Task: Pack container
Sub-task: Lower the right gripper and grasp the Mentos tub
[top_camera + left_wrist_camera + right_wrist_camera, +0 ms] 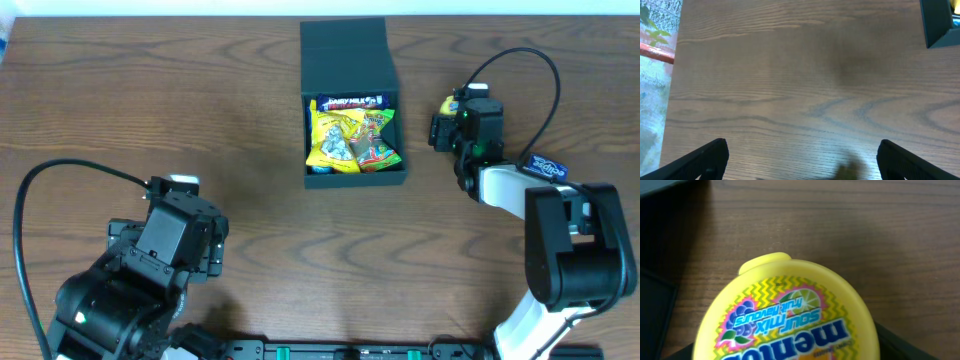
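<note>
Our left claw [802, 161] gapes wide, empty. Our right claw [452, 120] covers a cut-off yellow Mentos tub [790, 315]; we cannot tell whether it grips.

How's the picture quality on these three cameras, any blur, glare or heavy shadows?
Overhead: even soft light, no glare, faint shadow left of the container. Left wrist: table grain sharp, one dim shadow patch mid-frame. Right wrist: the yellow Mentos tub looms close, print upside down, slightly soft.

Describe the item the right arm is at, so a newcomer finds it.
Find the dark teal-green square box, lid open, on the wooden table. Right of it sits a round yellow plastic tub. Unlike the snack packets inside the box, it is rigid and reads Mentos sour mix.
</note>
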Available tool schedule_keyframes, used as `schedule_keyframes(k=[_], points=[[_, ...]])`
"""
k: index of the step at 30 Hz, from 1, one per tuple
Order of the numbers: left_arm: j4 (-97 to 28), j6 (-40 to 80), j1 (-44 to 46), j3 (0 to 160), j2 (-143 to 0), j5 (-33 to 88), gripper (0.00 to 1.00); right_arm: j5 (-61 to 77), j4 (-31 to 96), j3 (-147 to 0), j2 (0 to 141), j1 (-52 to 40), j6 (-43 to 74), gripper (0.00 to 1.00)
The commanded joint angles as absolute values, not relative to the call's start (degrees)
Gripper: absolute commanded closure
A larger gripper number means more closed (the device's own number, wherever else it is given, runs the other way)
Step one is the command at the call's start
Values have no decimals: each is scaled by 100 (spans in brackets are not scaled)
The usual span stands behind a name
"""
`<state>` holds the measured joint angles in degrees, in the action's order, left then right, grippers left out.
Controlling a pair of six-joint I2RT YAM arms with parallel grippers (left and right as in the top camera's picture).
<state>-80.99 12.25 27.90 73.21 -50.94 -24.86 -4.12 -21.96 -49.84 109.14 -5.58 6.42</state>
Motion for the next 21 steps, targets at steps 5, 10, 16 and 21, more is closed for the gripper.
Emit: schedule_keyframes(k=[5,10,16,21], points=[[-8121,1330,2766,7323,-5087,-2587,4,-449,-2187,-4991,10973,-517,613,28],[-8121,1330,2766,7323,-5087,-2587,5,-449,-2185,-4991,10973,-517,613,32],[-8121,1330,2766,7323,-5087,-2587,5,-449,-2187,-4991,10973,-517,613,48],[-8121,1330,2766,7323,-5087,-2587,5,-449,-2187,-4991,10973,-517,613,54]])
